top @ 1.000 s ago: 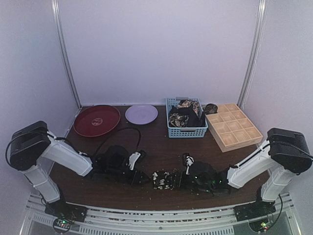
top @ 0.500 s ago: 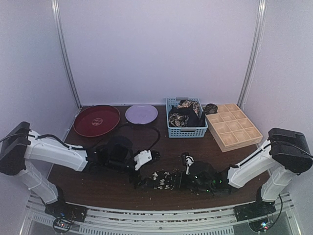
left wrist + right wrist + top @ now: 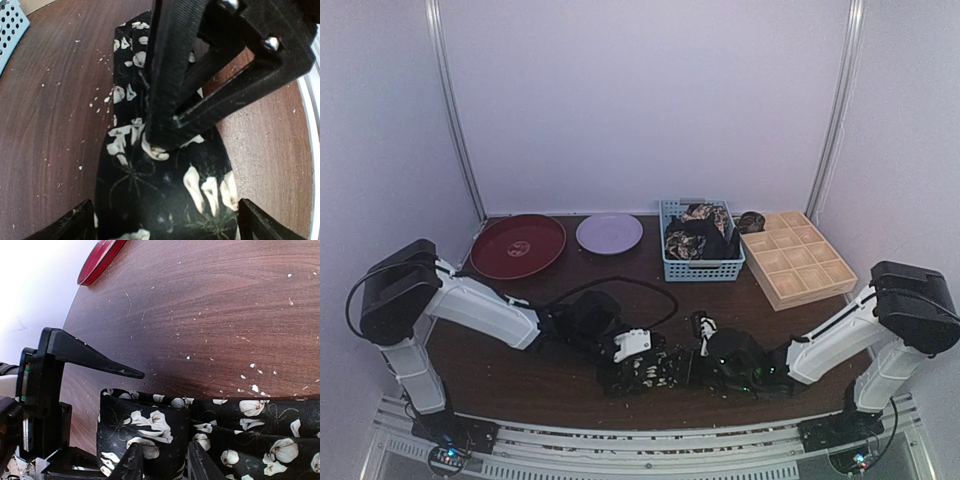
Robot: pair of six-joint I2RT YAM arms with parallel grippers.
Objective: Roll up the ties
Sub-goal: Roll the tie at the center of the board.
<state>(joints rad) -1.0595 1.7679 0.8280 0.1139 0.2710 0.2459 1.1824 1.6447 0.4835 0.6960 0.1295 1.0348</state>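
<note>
Floral tie lies on the brown table at its near edge, about midway between the two arm bases, with part of it stood up in a loose fold. The left gripper hangs right over it from the left, jaws spread wide; in the left wrist view the printed fabric fills the gap between its two fingertips, and whether they touch it cannot be told. The right gripper reaches in from the right and pinches the raised fold between its fingers. Far behind, more ties are heaped in a blue mesh basket, beside a wooden gridded tray
</note>
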